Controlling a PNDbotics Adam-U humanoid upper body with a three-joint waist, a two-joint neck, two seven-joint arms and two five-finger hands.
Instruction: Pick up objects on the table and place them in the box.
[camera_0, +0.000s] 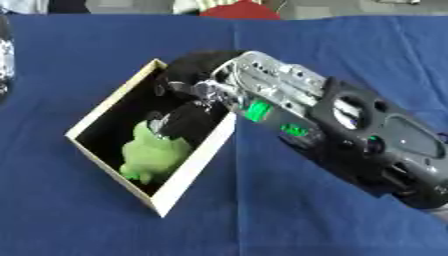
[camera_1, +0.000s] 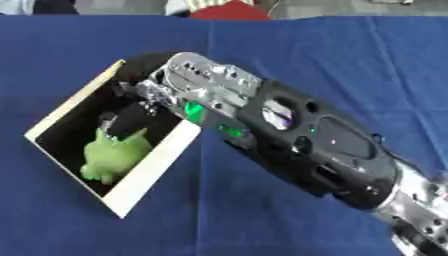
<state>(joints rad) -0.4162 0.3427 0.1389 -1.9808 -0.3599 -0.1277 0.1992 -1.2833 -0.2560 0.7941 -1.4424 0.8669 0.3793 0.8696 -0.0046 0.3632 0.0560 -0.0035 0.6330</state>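
Left eye view: right hand (camera_0: 229, 82) reaching into box (camera_0: 190, 166), above green toy (camera_0: 154, 154).

Glossy black forearm shell (camera_0: 385, 145) with oval cutouts, silver screw-studded wrist plate toward 10 o'clock (green lights glowing beside it), black-fingered right hand (camera_0: 188, 122).

No readable text, labels, brands or numbers anywhere.
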